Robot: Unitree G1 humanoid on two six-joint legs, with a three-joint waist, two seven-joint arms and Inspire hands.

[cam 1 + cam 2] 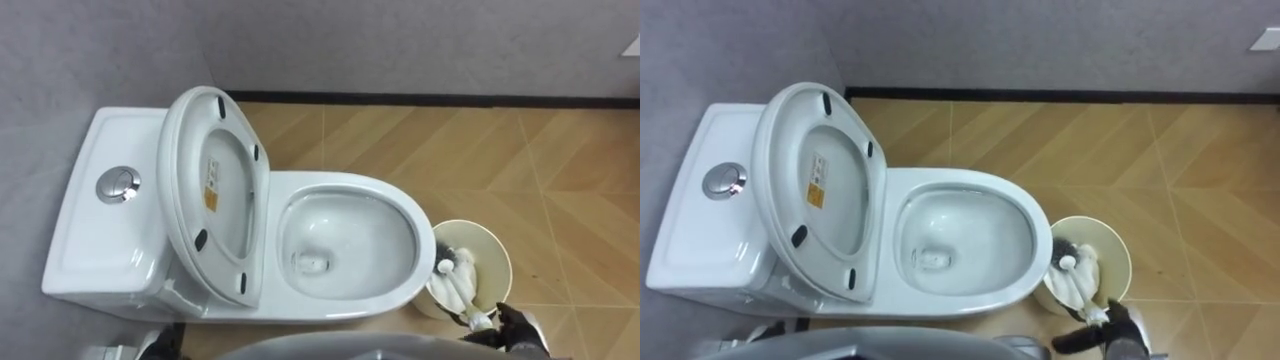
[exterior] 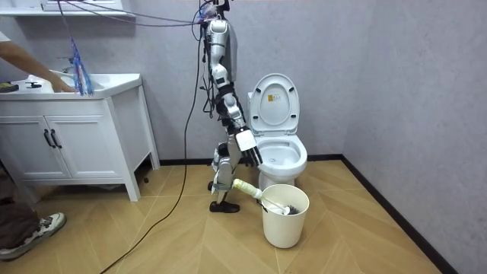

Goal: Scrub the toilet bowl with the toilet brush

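Likely light and stiff, the toilet brush [image 1: 458, 285] in the bucket [image 1: 490, 245] wants gripping high on its handle, beside the right hand [image 1: 520, 326], fingers' state unclear.

Silver-grey torso, black joints, black-fingered right hand [image 1: 518, 325] (dark cables down its back)

Bowl [image 1: 350, 240] open from above: lid [image 1: 215, 190] raised upright against tank [image 1: 100, 160]. Wall [image 1: 30, 90] blocks behind tank. Bucket [image 1: 492, 250] stands just beside bowl front; toilet brush [image 1: 458, 285] occupies bucket mouth. Floor [image 1: 480, 150] between bowl and far wall free.
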